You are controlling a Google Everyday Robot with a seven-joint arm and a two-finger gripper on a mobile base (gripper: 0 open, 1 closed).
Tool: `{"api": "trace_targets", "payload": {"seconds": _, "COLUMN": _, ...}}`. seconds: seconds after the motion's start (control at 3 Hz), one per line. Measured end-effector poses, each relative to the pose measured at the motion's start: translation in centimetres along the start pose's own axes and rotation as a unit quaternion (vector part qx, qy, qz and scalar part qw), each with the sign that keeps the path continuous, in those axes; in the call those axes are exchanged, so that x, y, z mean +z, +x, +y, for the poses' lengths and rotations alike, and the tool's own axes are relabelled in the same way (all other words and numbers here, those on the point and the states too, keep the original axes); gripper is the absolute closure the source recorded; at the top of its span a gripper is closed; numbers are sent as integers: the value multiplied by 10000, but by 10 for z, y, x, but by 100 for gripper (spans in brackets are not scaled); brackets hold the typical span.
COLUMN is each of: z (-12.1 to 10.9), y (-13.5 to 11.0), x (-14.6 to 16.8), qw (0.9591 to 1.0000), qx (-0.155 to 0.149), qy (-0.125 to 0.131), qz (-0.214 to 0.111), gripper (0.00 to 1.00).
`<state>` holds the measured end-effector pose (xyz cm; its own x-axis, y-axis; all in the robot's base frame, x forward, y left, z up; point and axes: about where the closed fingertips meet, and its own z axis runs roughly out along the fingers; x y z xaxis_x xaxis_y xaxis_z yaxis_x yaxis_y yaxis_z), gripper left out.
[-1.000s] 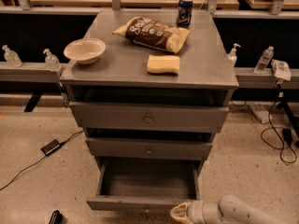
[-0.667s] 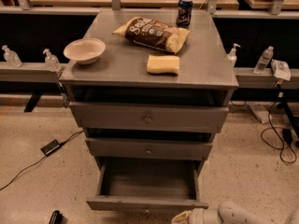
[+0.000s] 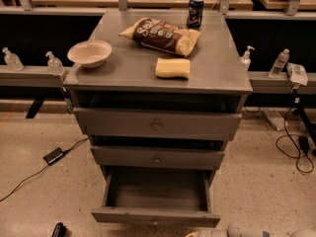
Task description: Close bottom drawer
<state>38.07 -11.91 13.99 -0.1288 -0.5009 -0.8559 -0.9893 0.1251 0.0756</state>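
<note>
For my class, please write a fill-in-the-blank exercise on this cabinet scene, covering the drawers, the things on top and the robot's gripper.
1. The bottom drawer is not shut but ____.
2. The gripper sits at the picture's bottom edge, near the front of the ____ drawer.
3. On the cabinet top, a blue ____ stands behind the chip bag.
4. A white ____ sits apart from the yellow sponge.

Missing words: open; bottom; can; bowl.
</note>
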Motion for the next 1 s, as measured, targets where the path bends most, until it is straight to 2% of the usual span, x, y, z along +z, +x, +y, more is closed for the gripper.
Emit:
{"api": "trace_targets", "payload": {"seconds": 0.33, "z": -9, "y": 3, "x": 19, "qw": 9992, "qx": -372, "qy": -13, "qz": -145, "gripper": 100}}
{"api": "trace_targets", "payload": {"seconds": 0.67, "z": -21, "y": 0, "x": 36, "qw": 9970, "qx": -762, "qy": 39, "qz": -98, "gripper": 100}}
{"api": "trace_targets", "payload": {"seconds": 1.0, "z": -42, "y": -2, "x": 47, "qw": 9947, "qx": -1002, "qy": 237, "qz": 52, "gripper": 100}}
